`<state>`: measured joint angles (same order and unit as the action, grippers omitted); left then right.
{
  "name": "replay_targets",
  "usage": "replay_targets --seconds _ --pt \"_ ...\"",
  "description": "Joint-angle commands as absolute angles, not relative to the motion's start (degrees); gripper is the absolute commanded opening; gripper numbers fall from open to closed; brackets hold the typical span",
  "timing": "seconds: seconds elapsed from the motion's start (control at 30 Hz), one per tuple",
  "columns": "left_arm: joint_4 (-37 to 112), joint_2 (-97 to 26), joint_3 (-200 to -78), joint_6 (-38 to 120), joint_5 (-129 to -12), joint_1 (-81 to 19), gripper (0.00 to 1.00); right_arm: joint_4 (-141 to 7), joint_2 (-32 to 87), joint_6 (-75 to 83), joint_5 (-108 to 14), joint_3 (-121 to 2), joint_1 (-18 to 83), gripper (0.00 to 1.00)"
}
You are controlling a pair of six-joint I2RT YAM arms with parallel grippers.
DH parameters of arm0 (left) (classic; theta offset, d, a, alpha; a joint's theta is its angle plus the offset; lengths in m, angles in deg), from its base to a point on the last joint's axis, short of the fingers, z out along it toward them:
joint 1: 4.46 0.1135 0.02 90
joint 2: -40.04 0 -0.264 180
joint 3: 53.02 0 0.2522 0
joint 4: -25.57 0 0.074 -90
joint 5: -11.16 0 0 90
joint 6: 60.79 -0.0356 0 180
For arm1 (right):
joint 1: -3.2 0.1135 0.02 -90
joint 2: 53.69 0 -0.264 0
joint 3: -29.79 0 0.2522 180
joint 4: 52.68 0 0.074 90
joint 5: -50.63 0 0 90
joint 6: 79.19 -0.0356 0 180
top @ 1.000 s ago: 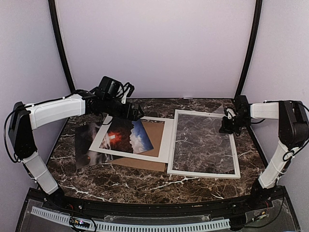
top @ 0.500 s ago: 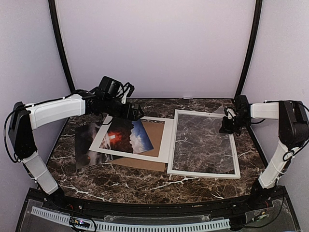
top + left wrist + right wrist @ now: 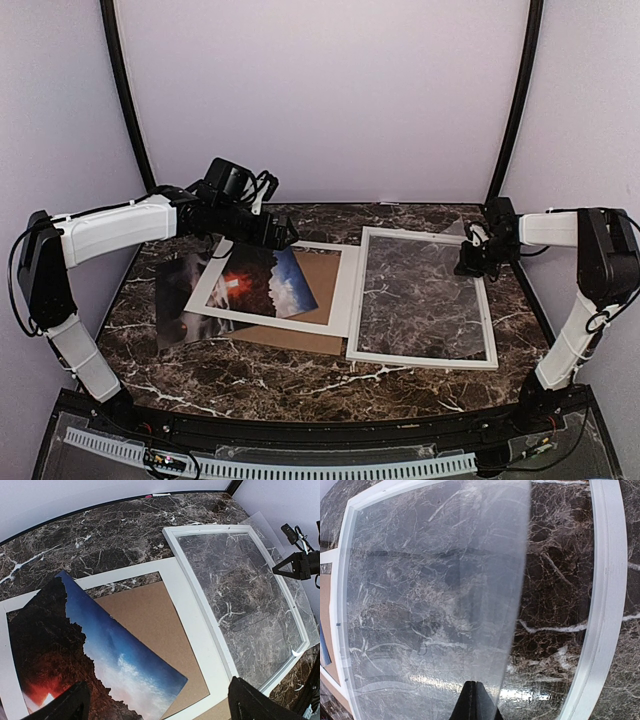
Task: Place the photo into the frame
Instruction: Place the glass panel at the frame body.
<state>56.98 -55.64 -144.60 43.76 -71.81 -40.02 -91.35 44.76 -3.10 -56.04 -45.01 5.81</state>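
Two pincers, two different states. Your left gripper (image 3: 278,233) hangs released, jaws spread wide, above the far edge of the white mat board (image 3: 341,296) on the left half of the marble table (image 3: 250,382). The photo (image 3: 262,282) lies askew on that mat board, partly covering the brown backing board (image 3: 322,266) that shows through the window. Nothing grips the photo, and it is outside the frame.

The frame (image 3: 420,358) lies flat on the right half of the table, its left border against the mat board's right edge. Marble shows through its opening.

Your right gripper (image 3: 466,264) is clenched on the clear plastic sheet (image 3: 435,580) near the frame's far right corner. The sheet slants over the frame, its held side lifted, and leaves the strip of the opening along the right border uncovered.
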Motion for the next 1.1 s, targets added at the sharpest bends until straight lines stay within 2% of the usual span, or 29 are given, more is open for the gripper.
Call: replay_targets --seconds 0.0,1.07 --pt "57.34 -53.79 -143.63 43.07 -72.13 -40.41 0.99 -92.19 44.99 -2.21 -55.17 -45.75 5.40 0.00" --pt "57.32 -53.65 -143.61 42.84 -72.17 -40.46 0.99 -92.51 45.99 -1.52 -54.85 -46.35 4.97 0.00"
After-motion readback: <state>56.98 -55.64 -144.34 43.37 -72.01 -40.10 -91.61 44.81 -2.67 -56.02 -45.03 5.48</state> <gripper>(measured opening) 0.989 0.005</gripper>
